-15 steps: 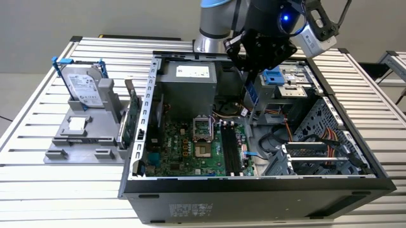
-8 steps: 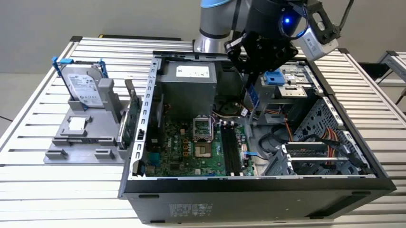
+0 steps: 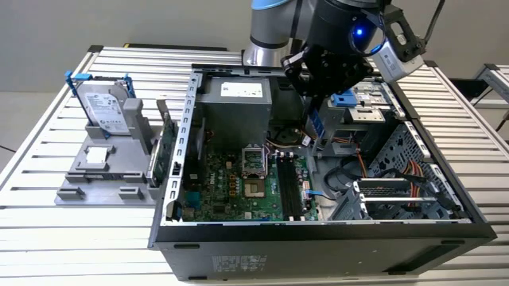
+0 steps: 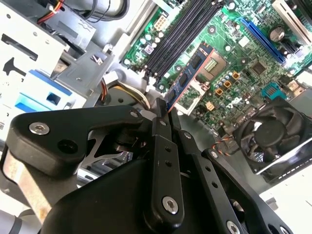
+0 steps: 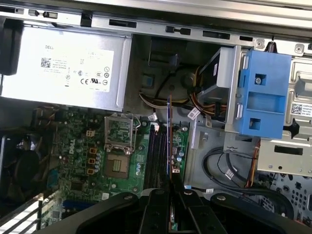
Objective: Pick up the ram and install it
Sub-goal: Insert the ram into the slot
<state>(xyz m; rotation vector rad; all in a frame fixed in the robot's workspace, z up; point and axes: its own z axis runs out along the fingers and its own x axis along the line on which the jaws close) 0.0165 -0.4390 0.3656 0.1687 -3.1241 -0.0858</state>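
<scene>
A slatted metal surface [image 3: 47, 226] carries an open computer case [image 3: 318, 244], lying on its side with the inside facing up. The arm [image 3: 266, 30] reaches down over the case's far part.

Inside the case, a grey power supply [image 3: 235, 104] sits at the far wall and the green motherboard [image 3: 230, 185] fills the floor in front of it. A drive cage [image 3: 397, 179] with orange cables takes up the exterior view's right side. A black fan [image 4: 265, 134] stands at the motherboard's edge in the second wrist view.

Beside the case, on the exterior view's left, a grey stand [image 3: 104, 173] holds a hard drive [image 3: 104, 107] upright in a blue frame. A green card [image 3: 163, 149] stands between the stand and the case wall.

A blue bracket [image 5: 258, 97] is fixed to the drive bay in the first wrist view. Long black slots [image 3: 288, 185] run along the motherboard next to the processor socket [image 3: 253, 161].

The jaws are closed narrow on one end of the ram [image 4: 187, 75]. It hangs down from them inside the case, between the power supply and the drive cage. It is above the motherboard, clear of the slots and seated in none of them. In the first wrist view the ram appears edge-on, running roughly along the slots' direction.
</scene>
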